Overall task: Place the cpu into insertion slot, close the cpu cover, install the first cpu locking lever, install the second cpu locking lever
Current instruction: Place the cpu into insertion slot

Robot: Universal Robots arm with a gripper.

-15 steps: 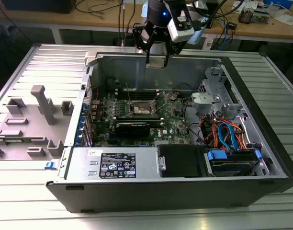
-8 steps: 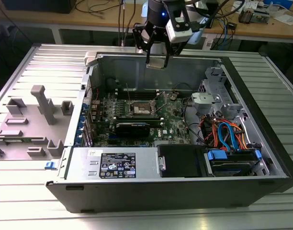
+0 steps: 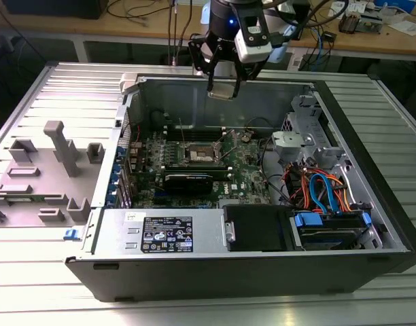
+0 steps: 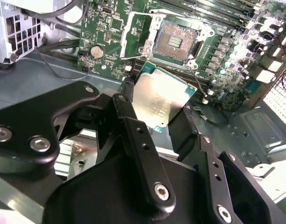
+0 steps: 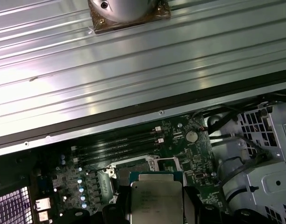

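Over the open case I've got the gripper (image 3: pixel 221 87) clamped on the cpu (image 3: pixel 220 91), well above the board. In the exterior view the insertion slot (image 3: pixel 198 155) lies at about 7 o'clock from it, pin field uncovered, nothing seated.

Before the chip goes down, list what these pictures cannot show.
- Small flat silver-grey cpu: underside faces away in both wrist views; first wrist view's edge cuts it off.
- Square silvery-rimmed insertion slot: contacts too small in the exterior view; mostly behind the cpu in the first wrist view.
- Black gripper: fingers cover the cpu's held edges.
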